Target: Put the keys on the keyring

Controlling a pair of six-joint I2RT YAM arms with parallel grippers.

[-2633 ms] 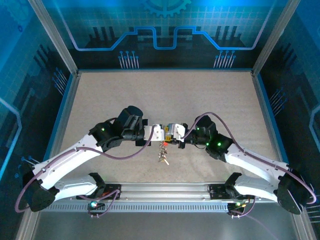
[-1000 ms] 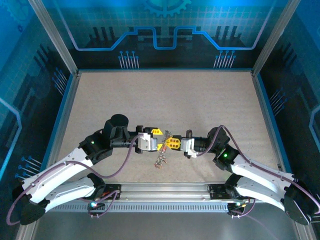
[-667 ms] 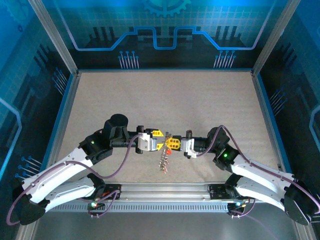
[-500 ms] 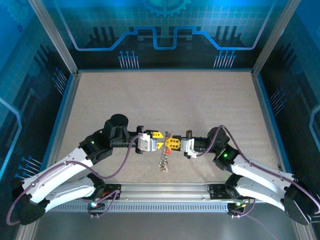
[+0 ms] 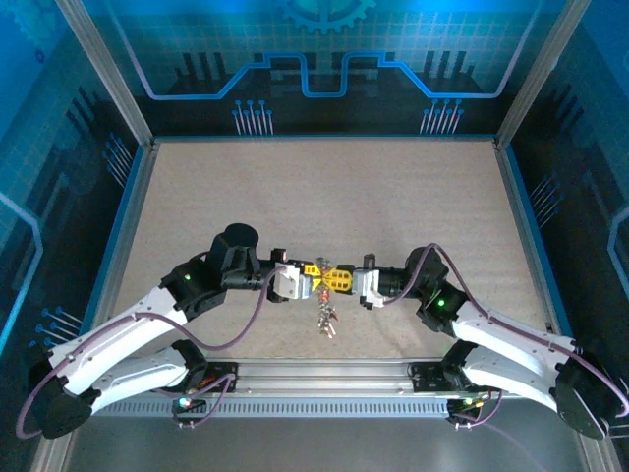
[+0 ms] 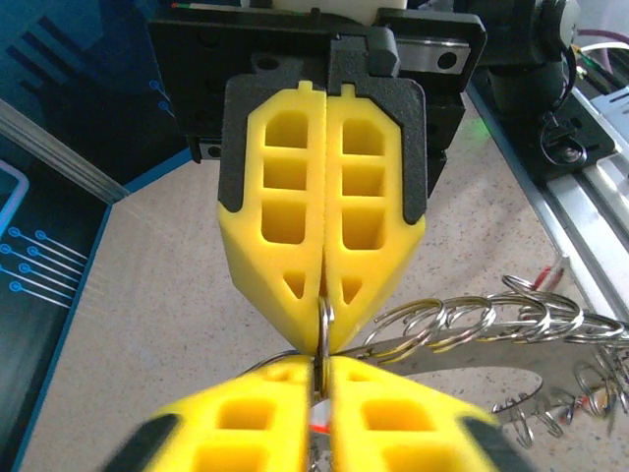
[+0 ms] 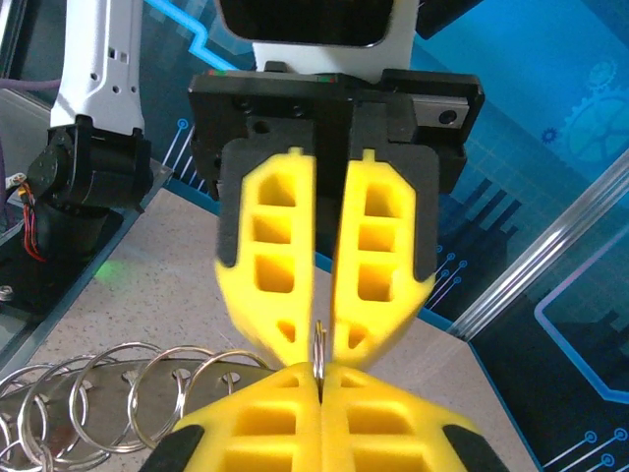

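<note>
Both arms sit nose to nose over the near middle of the table (image 5: 324,197). The right gripper (image 5: 340,282) is clamped tight on the thin keyring (image 6: 322,329) and the left gripper is still closing around it, with the keys (image 5: 325,320) dangling in a bunch below. My worry is 2 pinches that close on 1 skinny wire: any out-of-sync pull or twist could pop the ring loose or bend it, dropping the bunch.

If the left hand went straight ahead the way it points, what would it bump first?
The right hand: it faces the left hand tip to tip, the right pinching the keyring and the left still closing around it.
</note>
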